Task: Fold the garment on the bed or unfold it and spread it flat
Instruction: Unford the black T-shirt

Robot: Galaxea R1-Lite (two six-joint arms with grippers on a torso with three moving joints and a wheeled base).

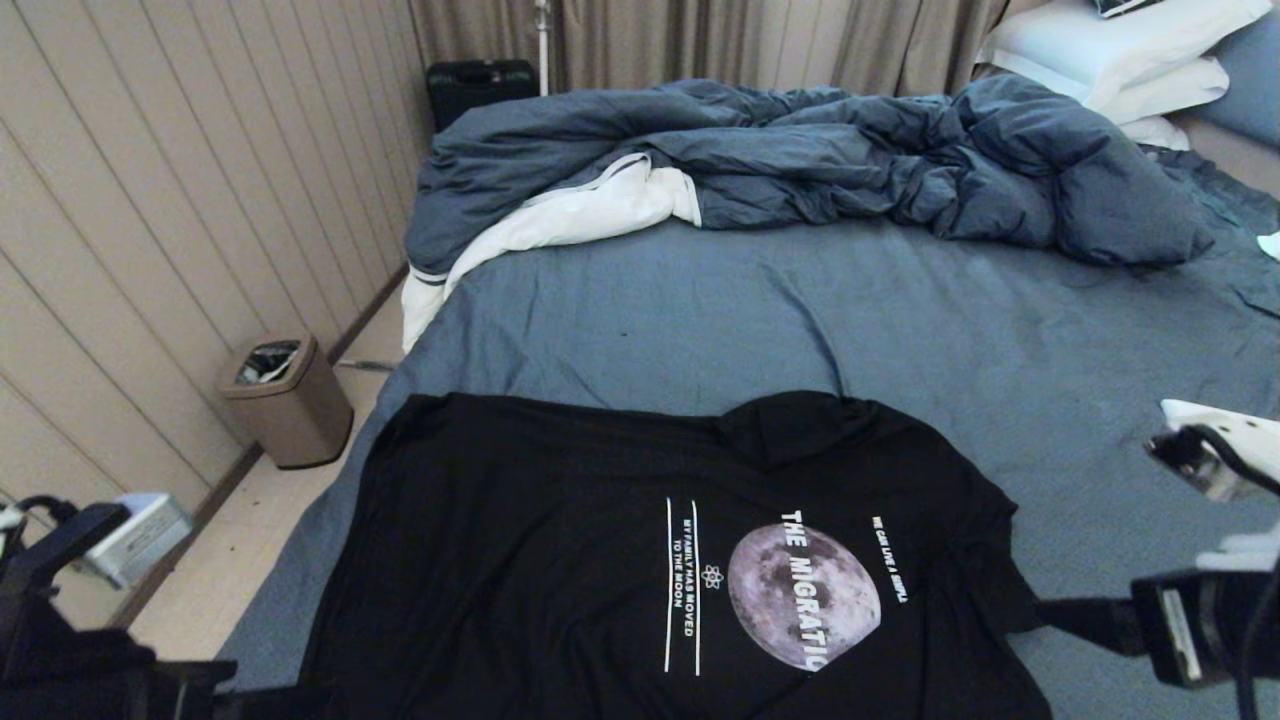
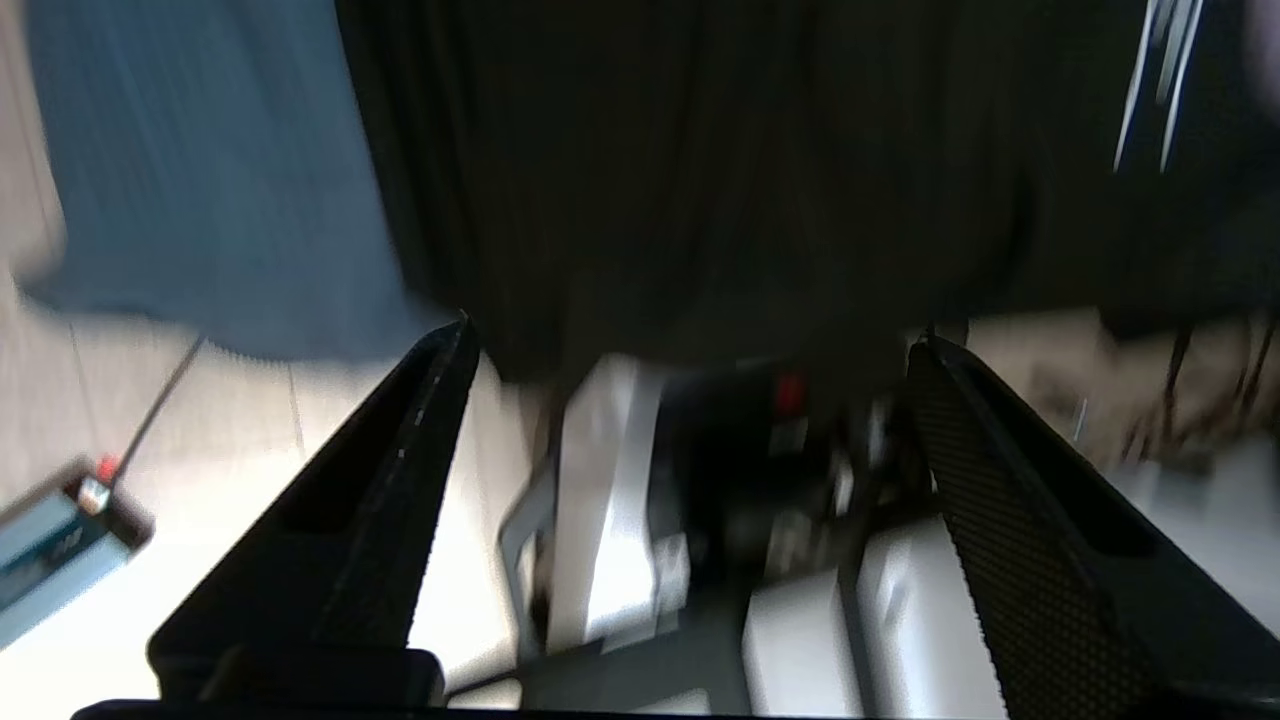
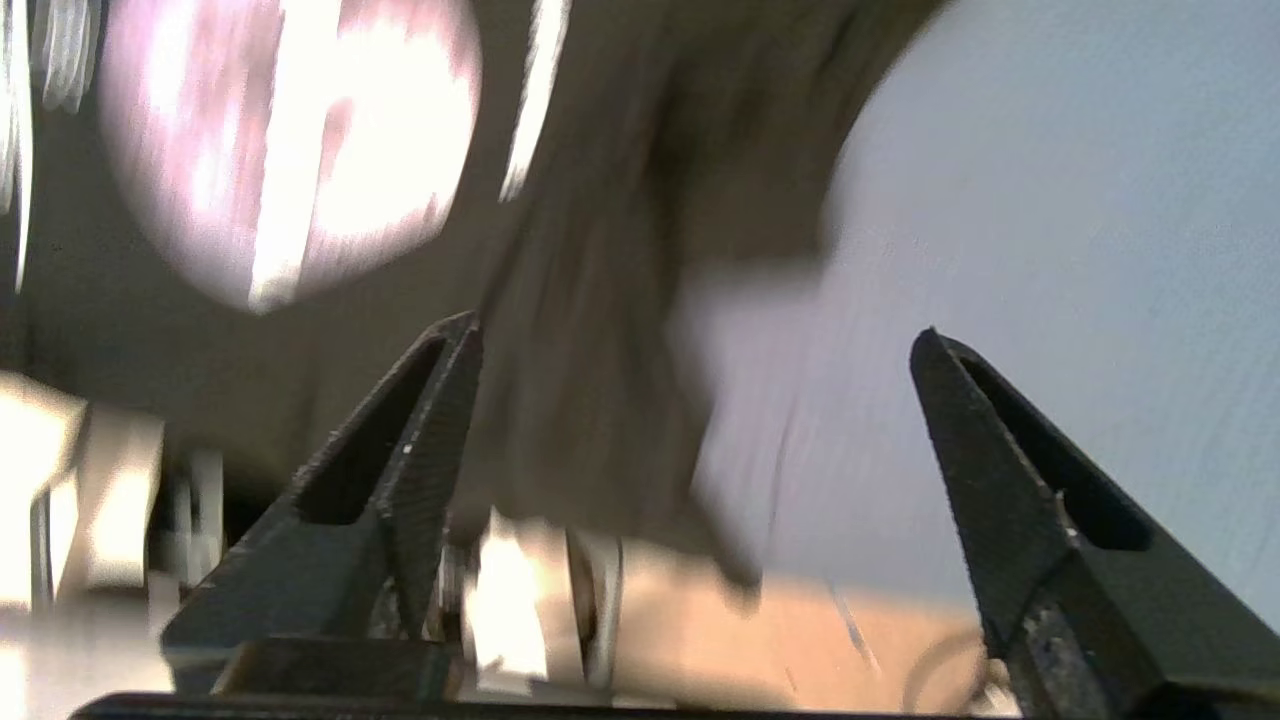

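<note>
Lying flat on bed [image 1: 900,330], garment [image 1: 560,560], hem cut off, wrist views blurred

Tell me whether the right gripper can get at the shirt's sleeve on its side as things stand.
Probably yes. The right gripper is open with nothing between its fingers, and the garment lies spread on the bed with that sleeve edge uncovered just ahead of it.

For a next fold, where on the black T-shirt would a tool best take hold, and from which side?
Probably the sleeve on the T-shirt, approached from the robot's right over the bare sheet: it is a free edge lying flat, away from the bunched collar.
</note>
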